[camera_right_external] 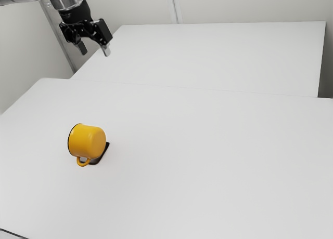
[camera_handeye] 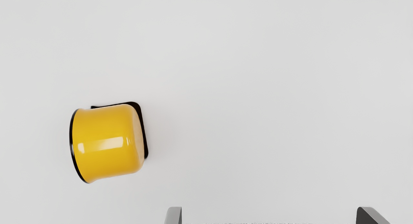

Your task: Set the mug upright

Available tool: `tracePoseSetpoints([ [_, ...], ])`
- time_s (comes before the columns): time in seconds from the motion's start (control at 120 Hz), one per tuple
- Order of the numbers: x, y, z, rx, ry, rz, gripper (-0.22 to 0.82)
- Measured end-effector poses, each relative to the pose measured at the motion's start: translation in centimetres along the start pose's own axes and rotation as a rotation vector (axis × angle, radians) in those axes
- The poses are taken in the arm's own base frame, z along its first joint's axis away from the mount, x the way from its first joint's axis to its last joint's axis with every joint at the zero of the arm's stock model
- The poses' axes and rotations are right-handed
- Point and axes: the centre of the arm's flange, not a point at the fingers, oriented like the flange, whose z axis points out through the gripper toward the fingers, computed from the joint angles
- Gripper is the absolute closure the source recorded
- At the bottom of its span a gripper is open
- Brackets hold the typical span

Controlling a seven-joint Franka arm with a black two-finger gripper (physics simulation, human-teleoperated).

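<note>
Ours is a glossy, plain yellow mug (camera_right_external: 88,140), with white highlights (camera_handeye: 111,144). In the exterior view we see its black rim (camera_right_external: 68,140) at nine o'clock, its yellow handle (camera_right_external: 82,164) at six, a blackish patch (camera_handeye: 138,108) at four. Our gripper (camera_right_external: 94,50) is black with grey on its fingertips, the table (camera_right_external: 208,171) plain white, the wall (camera_right_external: 140,8) pale grey.

From where I stand, the mug (camera_handeye: 106,127) looks like glossy enamel, its smooth side catching bright highlights; the table (camera_right_external: 208,171) is smooth and matt, the gripper's (camera_right_external: 94,50) hard casing faintly shiny.
</note>
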Motion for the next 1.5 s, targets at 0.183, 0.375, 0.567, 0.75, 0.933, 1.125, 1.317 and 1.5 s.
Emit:
tracePoseSetpoints([
  [0.183,0.4,1.9,3.0,-0.023,-0.067,0.047,0.02],
  [0.375,1.0,1.6,11.3,-0.158,-0.201,0.069,0.02],
  [0.567,-8.9,-32.5,15.7,-0.422,-0.074,-0.521,0.02],
  [0.75,-10.4,-37.8,24.3,-0.634,-0.037,-0.577,0.02],
  [0.933,-11.4,-40.0,31.9,-0.823,0.002,-0.562,0.02],
  [1.125,-11.9,-38.2,35.7,-0.994,0.103,-0.474,0.02],
  [1.317,-12.6,-36.6,36.9,-1.112,0.210,-0.390,0.02],
  [1.5,-12.7,-34.7,38.6,-1.164,0.253,-0.321,0.02],
])
